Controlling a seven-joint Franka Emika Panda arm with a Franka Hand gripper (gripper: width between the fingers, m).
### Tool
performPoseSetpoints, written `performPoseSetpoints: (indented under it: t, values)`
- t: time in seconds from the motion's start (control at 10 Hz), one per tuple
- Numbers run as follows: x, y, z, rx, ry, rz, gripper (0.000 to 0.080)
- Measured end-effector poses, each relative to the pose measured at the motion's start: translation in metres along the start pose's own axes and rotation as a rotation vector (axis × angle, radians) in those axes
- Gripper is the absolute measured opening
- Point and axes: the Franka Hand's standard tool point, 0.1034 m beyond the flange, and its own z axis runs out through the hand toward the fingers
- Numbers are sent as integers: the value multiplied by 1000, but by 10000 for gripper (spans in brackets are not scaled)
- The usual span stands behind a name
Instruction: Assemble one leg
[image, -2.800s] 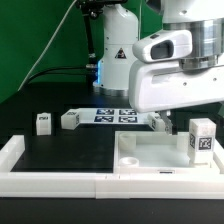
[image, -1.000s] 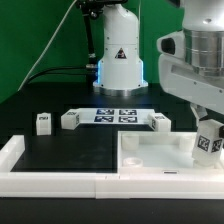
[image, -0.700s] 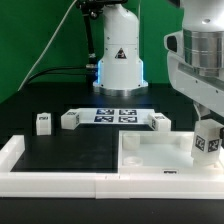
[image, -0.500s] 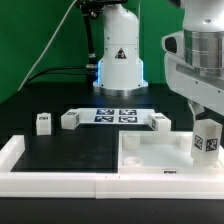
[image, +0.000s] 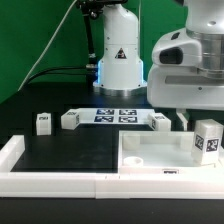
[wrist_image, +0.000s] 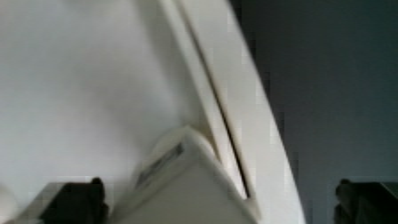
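A leg (image: 207, 141), a small white post with a tag on its face, stands upright at the right corner of the large flat white tabletop (image: 150, 152). My gripper (image: 197, 116) hangs just above it. In the wrist view the leg's top (wrist_image: 187, 185) sits between my two dark fingertips (wrist_image: 75, 200), which stand wide apart and do not touch it. My gripper (wrist_image: 217, 203) is open. Three more legs lie on the black table: two at the exterior view's left (image: 43, 122) (image: 69, 120) and one behind the tabletop (image: 160, 120).
The marker board (image: 115, 115) lies at the back in front of the robot base (image: 120, 55). Long white border bars run along the front (image: 60, 181) and the left (image: 12, 150). The tabletop has a round corner hole (image: 132, 157).
My hand has shifted sideways at the same height. The leg stays upright on the tabletop's right corner.
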Motion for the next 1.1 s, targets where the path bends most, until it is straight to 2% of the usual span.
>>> performPoseSetpoints:
  t: [0.3, 0.5, 0.7, 0.8, 0.9, 1.0, 1.1]
  values:
    - [2, 17, 4, -3, 37, -246, 649]
    - [-2, 21, 7, -13, 39, -433, 649]
    - [-2, 21, 7, -12, 39, -415, 649]
    - [-2, 21, 7, -12, 38, -414, 560]
    - [-2, 21, 7, -12, 38, -414, 377]
    - [-2, 21, 7, -12, 38, -413, 288]
    - [-2, 21, 7, -12, 38, -385, 288]
